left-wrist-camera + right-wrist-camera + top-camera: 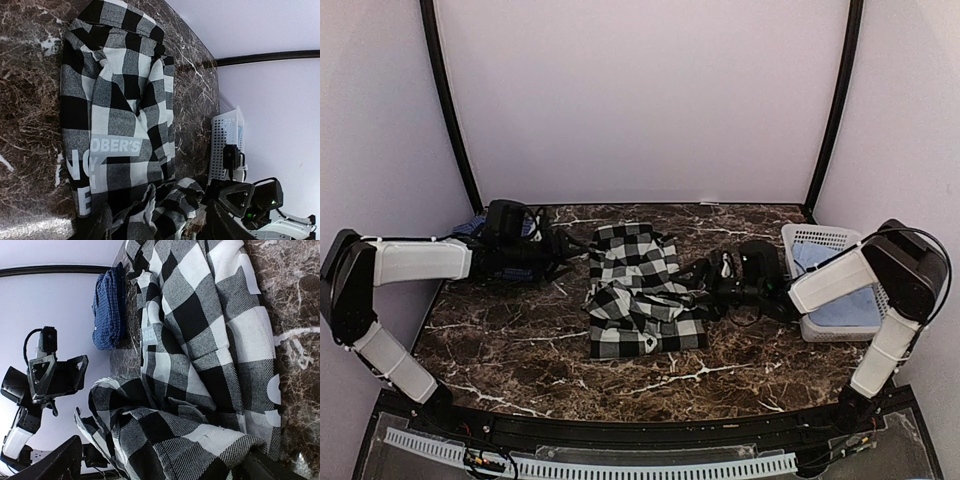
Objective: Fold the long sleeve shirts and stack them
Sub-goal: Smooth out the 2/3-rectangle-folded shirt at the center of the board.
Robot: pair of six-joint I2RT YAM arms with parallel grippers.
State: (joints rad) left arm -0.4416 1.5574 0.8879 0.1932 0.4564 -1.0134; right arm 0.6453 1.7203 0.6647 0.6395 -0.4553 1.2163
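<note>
The black-and-white checked shirt (635, 290) lies partly folded and rumpled in the middle of the marble table; it also shows in the left wrist view (120, 100) and the right wrist view (200, 340). The dark blue shirt (470, 228) lies folded at the far left behind my left arm, and shows in the right wrist view (107, 310). My left gripper (568, 255) is partly open above the shirt's left edge, with no cloth between its fingers (157, 227). My right gripper (705, 278) is open at the shirt's right edge, with cloth between its spread fingers (162, 467).
A white slotted basket (820, 240) stands at the right edge of the table with light blue cloth (845, 305) in it; it also shows in the left wrist view (225, 140). Purple walls close in the back and sides.
</note>
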